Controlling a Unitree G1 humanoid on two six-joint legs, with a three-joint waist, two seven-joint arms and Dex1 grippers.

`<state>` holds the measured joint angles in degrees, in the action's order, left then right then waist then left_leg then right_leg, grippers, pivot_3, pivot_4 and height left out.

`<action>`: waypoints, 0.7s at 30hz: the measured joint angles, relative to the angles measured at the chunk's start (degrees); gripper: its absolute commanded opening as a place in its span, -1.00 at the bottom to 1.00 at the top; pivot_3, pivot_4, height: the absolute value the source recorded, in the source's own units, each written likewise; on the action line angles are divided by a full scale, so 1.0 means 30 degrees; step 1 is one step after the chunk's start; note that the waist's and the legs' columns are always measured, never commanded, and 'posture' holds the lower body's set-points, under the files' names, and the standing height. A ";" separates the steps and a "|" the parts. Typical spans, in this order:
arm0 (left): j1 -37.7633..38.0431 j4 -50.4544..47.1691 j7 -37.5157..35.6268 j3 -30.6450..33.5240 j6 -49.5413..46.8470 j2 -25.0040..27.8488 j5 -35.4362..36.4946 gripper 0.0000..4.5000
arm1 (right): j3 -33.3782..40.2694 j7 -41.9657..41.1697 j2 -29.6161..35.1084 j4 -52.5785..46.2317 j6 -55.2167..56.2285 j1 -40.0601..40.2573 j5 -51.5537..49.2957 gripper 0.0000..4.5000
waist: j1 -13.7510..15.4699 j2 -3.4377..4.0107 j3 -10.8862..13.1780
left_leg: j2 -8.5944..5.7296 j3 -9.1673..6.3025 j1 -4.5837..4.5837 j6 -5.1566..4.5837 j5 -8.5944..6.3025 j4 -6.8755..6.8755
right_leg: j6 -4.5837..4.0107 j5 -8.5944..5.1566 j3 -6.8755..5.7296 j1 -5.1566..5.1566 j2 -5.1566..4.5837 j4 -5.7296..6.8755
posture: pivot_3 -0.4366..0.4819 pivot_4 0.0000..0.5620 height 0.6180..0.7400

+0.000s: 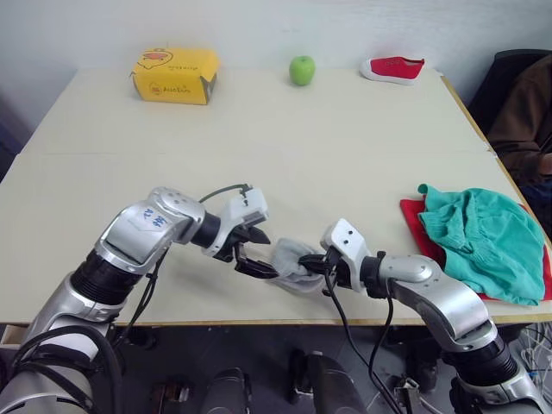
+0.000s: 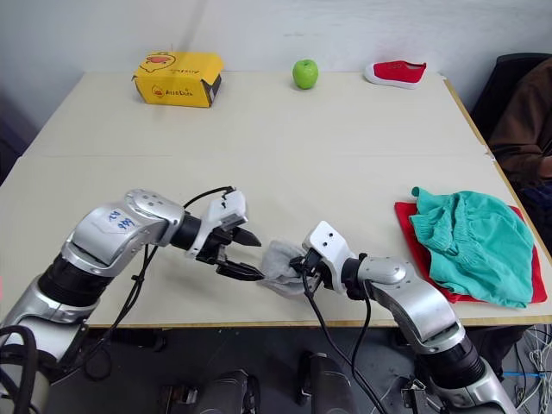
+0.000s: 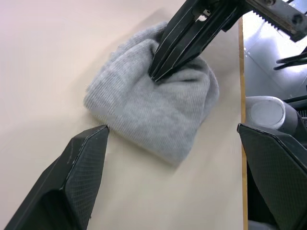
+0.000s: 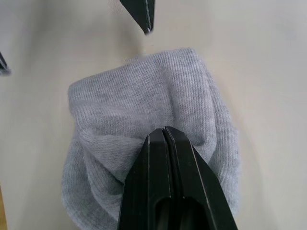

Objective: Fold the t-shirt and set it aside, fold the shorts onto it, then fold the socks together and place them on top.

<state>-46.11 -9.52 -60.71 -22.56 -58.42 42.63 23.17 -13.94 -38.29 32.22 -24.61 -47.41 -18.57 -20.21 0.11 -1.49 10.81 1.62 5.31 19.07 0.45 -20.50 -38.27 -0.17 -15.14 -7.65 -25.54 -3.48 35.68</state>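
Closest in, the right gripper (image 4: 164, 132) is clamped shut on a pinch of the socks (image 4: 144, 110), biting into the grey knit so it bunches up around the tips. The left gripper (image 1: 250, 253) sits just beside the same bundle with its 2 fingers spread wide, holding nothing, one tip close to the edge of the fabric.

The socks are a soft ribbed lump near the front edge of the worktop (image 1: 345, 155), roughly between the 2 arms. Looks like they're already doubled over, though I can't tell whether both socks are in that wad or how neatly they're stacked.

Handling-wise: super light, floppy, no stiffness at all, so they'll sag and unroll if you grab only 1 layer. I'd pinch through the thick folded middle, catching all layers, not a loose edge. Not slippery, the knit should grip fine.

Further out, on the robot's right, the shorts (image 1: 483, 237) lie rumpled on top of the t-shirt (image 1: 414, 216), near the worktop's right edge. Only a strip of red shows under the teal. That pile is where the socks need to end up, so my read is we're on the last step.

Way at the back: a yellow box (image 1: 175, 76), a green apple (image 1: 302, 70) and a red shoe (image 1: 394, 68), all well apart from the action.
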 measured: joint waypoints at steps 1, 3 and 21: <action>0.0000 0.0477 -0.0051 0.0032 0.0465 0.0103 -0.0203 0.99 | 0.0019 -0.0032 0.0064 0.0000 0.0029 0.0019 -0.0005 -1.00 | 0.0026 0.0000 0.0000 | -0.0001 0.0000 -0.0001 -0.0001 0.0000 -0.0001 | 0.0000 0.0000 0.0000 0.0000 -0.0001 0.0002 | -0.05 -0.47 1.00; 0.0002 0.1415 -0.0058 0.0049 0.1534 0.0149 -0.0712 0.99 | 0.0097 -0.0075 0.0094 -0.0005 0.0033 0.0070 -0.0012 -1.00 | 0.0101 0.0000 0.0000 | -0.0001 -0.0002 -0.0001 -0.0003 -0.0002 -0.0004 | -0.0001 0.0001 -0.0003 0.0000 0.0000 0.0002 | -0.05 -0.47 1.00; -0.0109 0.4812 -0.3419 0.0216 0.7697 -0.3155 -0.1671 0.82 | 0.0277 0.0056 0.0556 -0.0687 -0.0040 0.0644 0.0003 -1.00 | 0.0417 -0.0001 0.0000 | -0.0001 0.0007 0.0013 -0.0034 -0.0018 -0.0064 | 0.0001 0.0004 -0.0015 0.0000 0.0000 0.0026 | -0.05 -0.47 1.00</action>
<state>-46.43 4.92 -70.97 -21.92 -35.33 33.16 18.15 -13.10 -38.12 33.88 -26.67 -47.53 -16.64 -20.20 1.36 -1.49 10.81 1.62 5.33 19.11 0.35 -20.55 -38.47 -0.17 -15.13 -7.70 -25.54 -3.48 35.76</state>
